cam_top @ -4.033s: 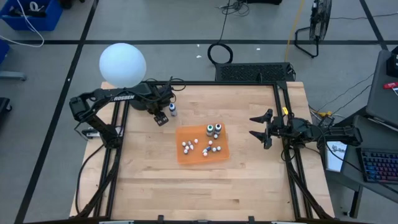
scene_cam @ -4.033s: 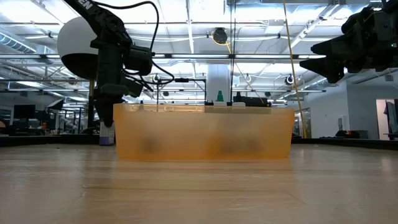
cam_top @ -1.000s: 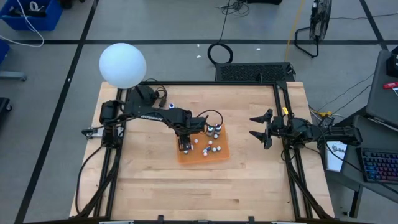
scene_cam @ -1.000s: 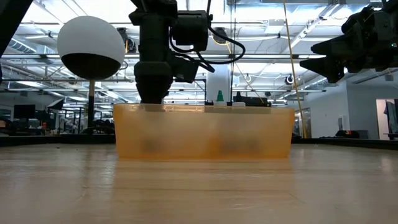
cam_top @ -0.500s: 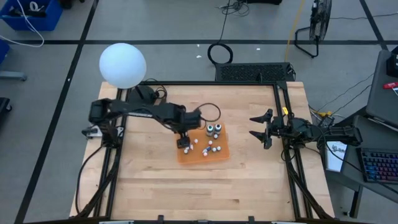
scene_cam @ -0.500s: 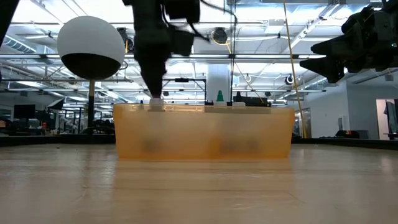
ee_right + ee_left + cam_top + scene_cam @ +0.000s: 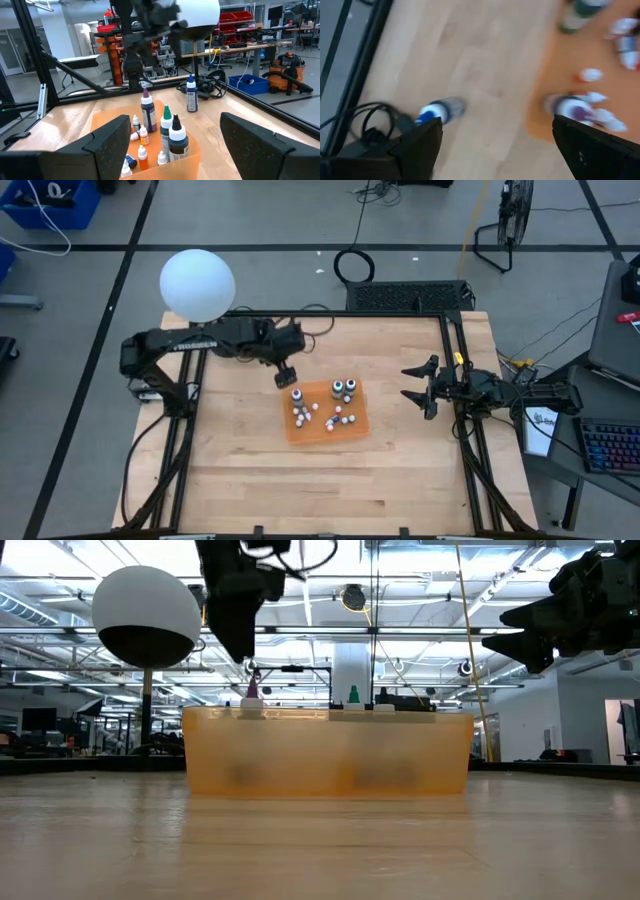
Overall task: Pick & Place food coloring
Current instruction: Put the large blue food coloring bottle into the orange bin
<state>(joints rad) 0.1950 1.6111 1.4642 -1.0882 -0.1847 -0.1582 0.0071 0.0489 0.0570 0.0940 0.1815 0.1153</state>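
Left tool [image 7: 284, 375] open, now withdrawn off orange mat [image 7: 345, 432], purple-capped bottle [image 7: 297, 397] left near its edge.

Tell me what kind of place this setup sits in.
Most likely a robotics lab or workshop in an open industrial hall. The low view shows exposed ceiling trusses and lighting; the right wrist view shows red parts bins, workbenches, and a shop vacuum beyond the wooden table.
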